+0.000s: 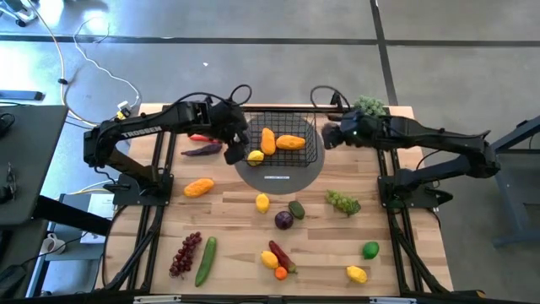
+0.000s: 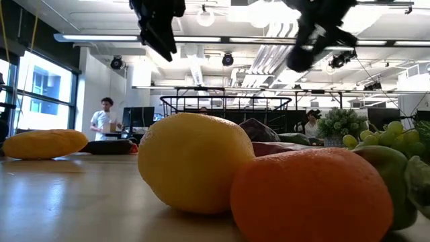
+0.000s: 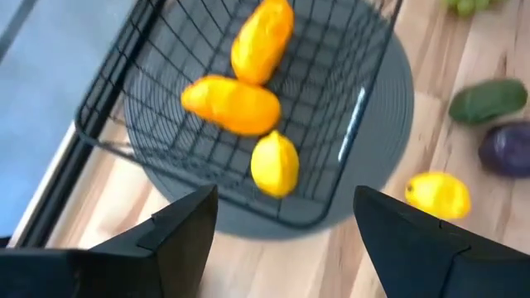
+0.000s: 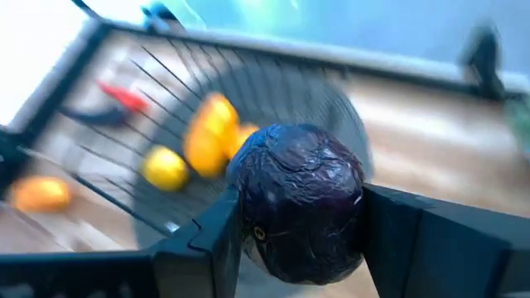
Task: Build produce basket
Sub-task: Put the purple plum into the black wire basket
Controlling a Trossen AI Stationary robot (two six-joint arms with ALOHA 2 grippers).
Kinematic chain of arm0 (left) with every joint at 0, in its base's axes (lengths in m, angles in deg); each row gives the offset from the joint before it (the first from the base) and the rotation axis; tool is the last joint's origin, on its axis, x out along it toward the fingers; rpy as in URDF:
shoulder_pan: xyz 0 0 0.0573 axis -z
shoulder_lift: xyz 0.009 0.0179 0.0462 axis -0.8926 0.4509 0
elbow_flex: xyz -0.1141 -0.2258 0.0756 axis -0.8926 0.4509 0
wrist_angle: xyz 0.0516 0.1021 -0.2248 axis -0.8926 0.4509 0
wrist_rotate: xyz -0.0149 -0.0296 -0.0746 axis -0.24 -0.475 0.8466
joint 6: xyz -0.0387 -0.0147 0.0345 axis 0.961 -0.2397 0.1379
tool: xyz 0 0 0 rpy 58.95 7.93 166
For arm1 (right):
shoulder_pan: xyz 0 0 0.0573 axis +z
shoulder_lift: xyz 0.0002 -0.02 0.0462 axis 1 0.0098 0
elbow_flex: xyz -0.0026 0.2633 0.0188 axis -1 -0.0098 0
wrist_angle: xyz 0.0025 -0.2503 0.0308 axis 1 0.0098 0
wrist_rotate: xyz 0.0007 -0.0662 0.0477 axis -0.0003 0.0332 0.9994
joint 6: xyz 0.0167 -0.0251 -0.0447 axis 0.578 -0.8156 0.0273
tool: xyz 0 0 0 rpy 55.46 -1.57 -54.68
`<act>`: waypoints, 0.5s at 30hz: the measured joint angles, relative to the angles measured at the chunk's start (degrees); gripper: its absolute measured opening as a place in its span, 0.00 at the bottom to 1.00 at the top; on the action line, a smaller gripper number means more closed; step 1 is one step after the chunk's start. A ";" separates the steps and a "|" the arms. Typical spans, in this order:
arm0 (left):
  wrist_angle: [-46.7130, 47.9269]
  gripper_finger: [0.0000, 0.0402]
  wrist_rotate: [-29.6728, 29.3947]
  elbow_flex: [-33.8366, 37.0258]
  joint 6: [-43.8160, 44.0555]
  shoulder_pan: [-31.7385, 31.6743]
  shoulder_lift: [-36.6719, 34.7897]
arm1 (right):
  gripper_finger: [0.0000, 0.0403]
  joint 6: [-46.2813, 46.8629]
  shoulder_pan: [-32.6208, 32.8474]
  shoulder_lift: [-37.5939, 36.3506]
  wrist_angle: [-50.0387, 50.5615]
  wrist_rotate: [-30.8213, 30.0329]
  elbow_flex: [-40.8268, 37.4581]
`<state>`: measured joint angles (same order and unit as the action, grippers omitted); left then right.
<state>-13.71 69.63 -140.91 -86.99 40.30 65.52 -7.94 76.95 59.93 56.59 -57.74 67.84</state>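
Observation:
The black wire basket (image 1: pixel 280 139) stands on a round grey mat (image 1: pixel 278 176) at the table's far middle. It holds two orange mangoes (image 1: pixel 290 142) and a yellow lemon (image 1: pixel 255 156). My left gripper (image 1: pixel 239 145) hovers open above the basket's left side, with nothing between its fingers (image 3: pixel 195 219). My right gripper (image 1: pixel 329 135) is in the air just right of the basket, shut on a dark purple plum (image 4: pixel 300 203). My right gripper pinches the round plum between its two fingers, one on each opposite side (image 4: pixel 247 207). The fingers slant down from the table's right toward the basket. The plum is lifted clear of the table and sticks out past the fingertips.
More produce lies on the wood: an eggplant (image 1: pixel 202 150) and a red chili (image 1: pixel 198 137) left of the basket, a mango (image 1: pixel 198 187), a lemon (image 1: pixel 262 202), another plum (image 1: pixel 284 220), green grapes (image 1: pixel 343 202), a lime (image 1: pixel 370 249) and a cucumber (image 1: pixel 206 259). A potted plant (image 1: pixel 369 107) stands far right.

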 joint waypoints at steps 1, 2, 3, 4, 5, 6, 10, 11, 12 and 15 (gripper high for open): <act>0.97 0.67 0.00 0.00 -0.01 0.21 0.00 | 0.41 -2.39 0.00 0.00 -3.14 -1.03 0.09; 1.90 0.67 -0.02 0.00 -0.01 0.42 0.00 | 0.40 -4.97 0.00 0.00 -6.48 -1.72 0.05; 2.59 0.67 0.00 0.00 -0.01 0.64 0.00 | 0.40 -7.76 0.00 0.00 -10.87 -2.41 -0.30; 3.02 0.67 -0.01 0.05 -0.09 0.84 0.00 | 0.40 -10.32 0.00 0.04 -14.70 -2.84 -0.70; 3.12 0.67 -0.01 0.24 -0.42 0.97 0.00 | 0.40 -12.79 0.00 0.38 -18.51 -3.31 -1.13; 3.26 0.67 -0.01 0.53 -0.55 1.15 0.00 | 0.40 -15.38 0.00 0.95 -21.82 -3.45 -1.39; 5.49 0.67 0.22 1.82 -0.45 1.33 0.00 | 0.40 -22.67 0.00 4.43 -27.79 -2.14 -1.51; 6.27 0.67 0.24 2.21 -0.34 1.33 0.00 | 0.40 -23.60 -0.01 5.43 -27.76 -1.77 -1.51; 6.67 0.67 0.22 2.63 0.01 1.31 -0.08 | 0.40 -24.45 -0.02 6.59 -27.64 -1.35 -1.51; 8.10 0.67 0.14 3.07 0.66 1.61 -0.11 | 0.40 -26.54 -0.02 10.18 -27.11 0.54 -1.62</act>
<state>-5.61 69.77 -137.84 -86.34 41.91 65.41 -34.48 76.92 70.11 29.49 -57.20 66.22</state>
